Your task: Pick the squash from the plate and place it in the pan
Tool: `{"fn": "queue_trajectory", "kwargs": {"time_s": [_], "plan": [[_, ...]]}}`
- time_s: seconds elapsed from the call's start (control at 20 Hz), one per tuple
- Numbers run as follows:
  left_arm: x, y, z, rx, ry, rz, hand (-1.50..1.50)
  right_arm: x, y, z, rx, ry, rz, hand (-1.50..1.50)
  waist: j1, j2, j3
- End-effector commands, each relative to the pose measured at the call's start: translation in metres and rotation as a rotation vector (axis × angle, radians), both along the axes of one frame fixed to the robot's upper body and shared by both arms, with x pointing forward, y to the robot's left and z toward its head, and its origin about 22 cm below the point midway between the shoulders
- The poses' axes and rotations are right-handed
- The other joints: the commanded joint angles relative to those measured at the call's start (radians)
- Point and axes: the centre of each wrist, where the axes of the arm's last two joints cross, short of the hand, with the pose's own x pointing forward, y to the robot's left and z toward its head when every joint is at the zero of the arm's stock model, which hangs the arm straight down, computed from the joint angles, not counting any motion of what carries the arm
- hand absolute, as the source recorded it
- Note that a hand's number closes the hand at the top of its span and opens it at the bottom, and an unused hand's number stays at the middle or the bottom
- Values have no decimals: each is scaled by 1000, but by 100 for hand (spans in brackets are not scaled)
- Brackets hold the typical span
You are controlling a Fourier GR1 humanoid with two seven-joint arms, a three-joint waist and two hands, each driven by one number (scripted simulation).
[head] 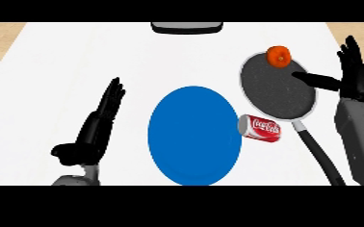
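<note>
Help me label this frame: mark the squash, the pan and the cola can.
squash [278, 55]: head view, middle of its orange body
pan [274, 94]: head view, bare dark floor of its bowl
cola can [260, 128]: head view, its red side

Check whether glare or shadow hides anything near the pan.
Head view: flat, even light, no glare on the white counter; no shadow visible under the round orange squash or dark grey frying pan; the round blue plate looks stretched taller than wide.
</note>
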Motion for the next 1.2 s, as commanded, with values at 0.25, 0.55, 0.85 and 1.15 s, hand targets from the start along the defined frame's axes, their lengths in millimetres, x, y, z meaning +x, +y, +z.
{"fn": "queue_trajectory", "kwargs": {"time_s": [0.25,0.55,0.85,1.15], "plan": [[-6,1,10,5,17,-4,0,-75,-27,-15,54,-63,195,-150,-9,-4,-1],[-9,0,-2,0,7,-8,0,-135,-25,-40,5,-61,187,-150,0,1,0],[-9,10,0,7,-8,-5,0,-137,-31,-29,-17,-44,202,-150,7,2,0],[-9,6,0,1,4,-1,0,-163,-18,-12,-51,-10,184,-150,4,2,0]]}}
